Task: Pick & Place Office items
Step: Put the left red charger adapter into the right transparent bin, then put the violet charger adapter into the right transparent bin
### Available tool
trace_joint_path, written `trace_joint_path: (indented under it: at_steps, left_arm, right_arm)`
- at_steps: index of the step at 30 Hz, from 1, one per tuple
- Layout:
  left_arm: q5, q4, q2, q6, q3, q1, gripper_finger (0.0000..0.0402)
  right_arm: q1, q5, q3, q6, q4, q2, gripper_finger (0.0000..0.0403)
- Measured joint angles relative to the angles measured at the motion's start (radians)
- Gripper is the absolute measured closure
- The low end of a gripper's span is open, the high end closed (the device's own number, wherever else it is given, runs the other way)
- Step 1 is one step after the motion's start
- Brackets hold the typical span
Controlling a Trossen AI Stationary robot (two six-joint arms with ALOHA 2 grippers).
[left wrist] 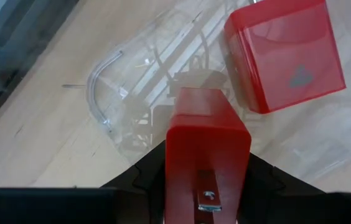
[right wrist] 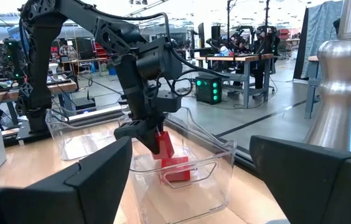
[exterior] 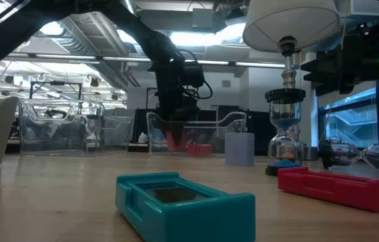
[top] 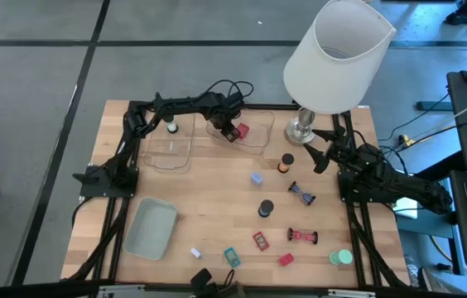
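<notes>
My left gripper [top: 230, 132] reaches steeply down into a clear tray [top: 263, 137] at the table's far side, shut on a red block [left wrist: 206, 140]. A second red block [left wrist: 284, 53] lies on the tray floor just beside it. In the right wrist view the held block [right wrist: 163, 147] stands upright under the fingers, above the lying block [right wrist: 177, 173]. My right gripper [top: 317, 151] waits open at the right, by the lamp base, with nothing between its fingers. Other office items lie loose on the near half of the table. My left gripper pinches the red block's two opposite sides [left wrist: 174, 163] between its two fingers [left wrist: 143, 182], near the block's upper end. The fingers come from above, pointing steeply down. The block hangs upright inside the clear tray; whether its lower end touches the tray floor I cannot tell.
A second clear tray [top: 171, 149] stands left of the first, with a sand timer [top: 170, 127] in it. A pale green tray [top: 151, 228] lies near left. The white lamp [top: 333, 58] towers at the far right. Sand timers [top: 265, 208], small blocks, a teal block [top: 231, 257] dot the table.
</notes>
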Motion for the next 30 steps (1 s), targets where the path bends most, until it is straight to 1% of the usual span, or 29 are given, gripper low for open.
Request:
trace_joint_path:
  at_steps: [8, 13, 16, 23, 26, 30]
  left_arm:
    - [-0.024, 0.003, 0.000, 0.005, -0.001, 0.000, 0.0229]
    - [-0.025, -0.008, -0.003, 0.020, 0.006, 0.001, 0.0212]
    - [-0.026, -0.044, -0.005, 0.030, 0.060, 0.001, 0.0207]
    - [-0.040, -0.205, -0.011, 0.042, 0.250, -0.011, 0.0210]
    - [-0.039, -0.208, -0.012, 0.049, 0.279, -0.025, 0.0210]
    - [-0.037, -0.217, -0.012, 0.065, 0.280, -0.046, 0.0210]
  right_arm:
    - [0.000, 0.000, 0.000, 0.000, 0.000, 0.000, 0.0076]
    - [0.000, 0.000, 0.000, 0.000, 0.000, 0.000, 0.0076]
    - [0.000, 0.000, 0.000, 0.000, 0.000, 0.000, 0.0076]
    - [0.000, 0.000, 0.000, 0.000, 0.000, 0.000, 0.0076]
    - [0.000, 0.000, 0.000, 0.000, 0.000, 0.000, 0.0076]
    - [0.000, 0.000, 0.000, 0.000, 0.000, 0.000, 0.0076]
